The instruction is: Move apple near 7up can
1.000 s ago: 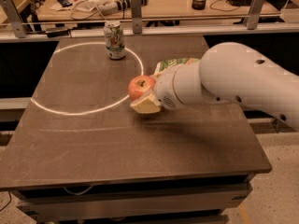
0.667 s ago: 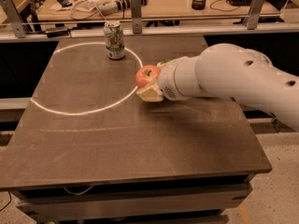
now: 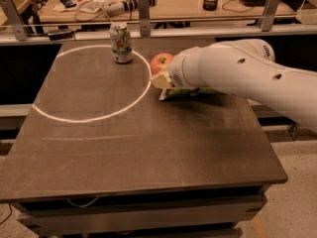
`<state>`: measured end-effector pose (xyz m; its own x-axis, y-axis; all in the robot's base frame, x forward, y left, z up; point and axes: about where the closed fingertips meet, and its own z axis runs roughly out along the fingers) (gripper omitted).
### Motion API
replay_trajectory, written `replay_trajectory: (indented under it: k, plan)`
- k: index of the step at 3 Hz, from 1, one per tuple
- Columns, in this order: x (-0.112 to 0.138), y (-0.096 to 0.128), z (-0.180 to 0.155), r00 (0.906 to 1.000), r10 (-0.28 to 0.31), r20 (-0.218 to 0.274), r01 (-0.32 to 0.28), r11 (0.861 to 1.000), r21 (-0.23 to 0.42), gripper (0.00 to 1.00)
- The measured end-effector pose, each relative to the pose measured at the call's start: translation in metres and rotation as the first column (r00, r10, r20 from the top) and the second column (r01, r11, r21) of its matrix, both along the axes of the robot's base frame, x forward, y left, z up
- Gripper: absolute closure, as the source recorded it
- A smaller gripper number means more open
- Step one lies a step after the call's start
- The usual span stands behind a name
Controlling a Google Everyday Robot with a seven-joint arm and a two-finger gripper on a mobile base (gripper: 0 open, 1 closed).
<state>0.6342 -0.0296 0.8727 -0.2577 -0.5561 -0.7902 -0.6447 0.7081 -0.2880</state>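
Apple (image 3: 161,62), red-orange with a yellowish patch, sits gripped in my pincer (image 3: 160,73) over the far part of the table (image 3: 148,148), right at the right-hand edge of a thin white ring (image 3: 94,120) on the dark top. Whether the fruit clears the surface I cannot tell. One tan finger (image 3: 159,80) shows under the apple, pressed against its lower side; the other is hidden behind it. The soda can (image 3: 121,42), silvery-white and green with a silver top, stands upright to the left of the apple, near it but apart, just inside the ring at its far side. My white arm (image 3: 237,76) reaches in from the right, across the table's far right corner. Beneath the arm, just right of the pincer, a green bag (image 3: 185,91) lies on the table, mostly covered. Beyond the table's far edge runs a metal rail (image 3: 198,31) with upright posts, and past it a wooden desk (image 3: 183,1) strewn with cables and small gear.
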Motion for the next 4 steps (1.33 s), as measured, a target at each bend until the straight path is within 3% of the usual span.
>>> replay_trajectory:
  k: [2, 3, 4]
  plan:
    - [0.012, -0.009, 0.009, 0.9992, -0.034, 0.02, 0.034, 0.999, -0.006, 1.0]
    - [0.039, -0.021, 0.02, 0.9947, -0.098, 0.031, 0.098, 0.995, 0.005, 1.0]
    - [0.065, -0.015, 0.024, 0.9927, -0.119, 0.02, 0.118, 0.992, 0.034, 1.0]
